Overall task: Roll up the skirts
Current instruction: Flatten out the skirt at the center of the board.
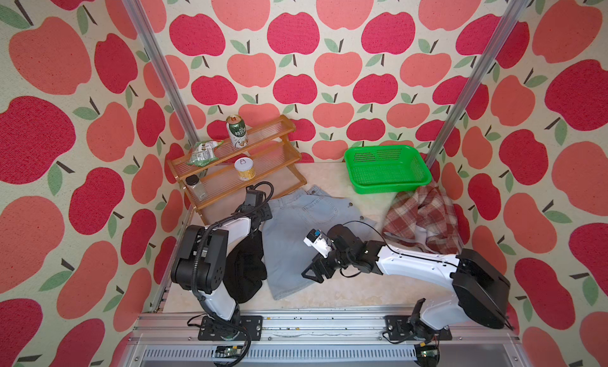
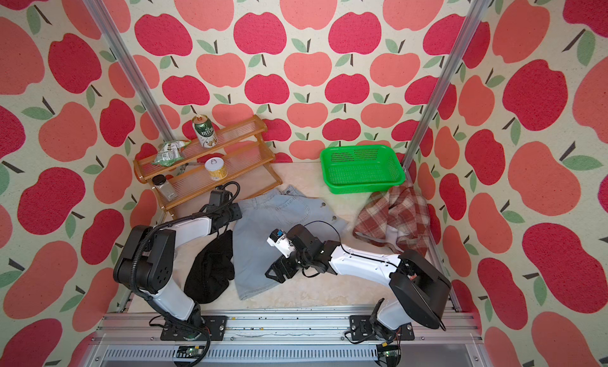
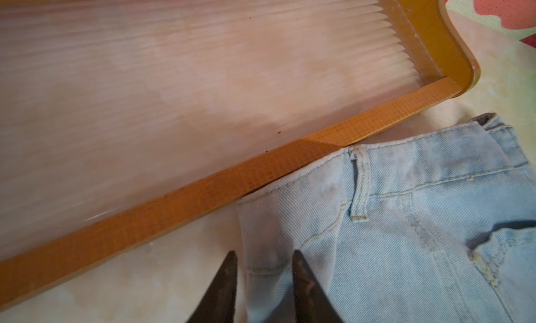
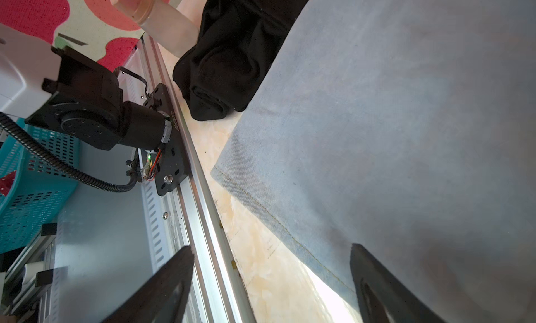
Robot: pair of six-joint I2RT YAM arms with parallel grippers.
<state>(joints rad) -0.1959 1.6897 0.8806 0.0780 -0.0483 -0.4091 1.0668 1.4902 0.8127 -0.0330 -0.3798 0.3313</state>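
Though its green label [image 1: 237,131] carries script — unreadable — the can [image 1: 236,130] stands upright.

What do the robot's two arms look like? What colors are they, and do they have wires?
Both arms have white shells with chunky black joints. The left arm carries a ribbed black hose and a looping black cable near its wrist. The right arm has a thin black wire curving over it and a small white camera box. Each pincer, left and right, has two dark, pointed fingers.
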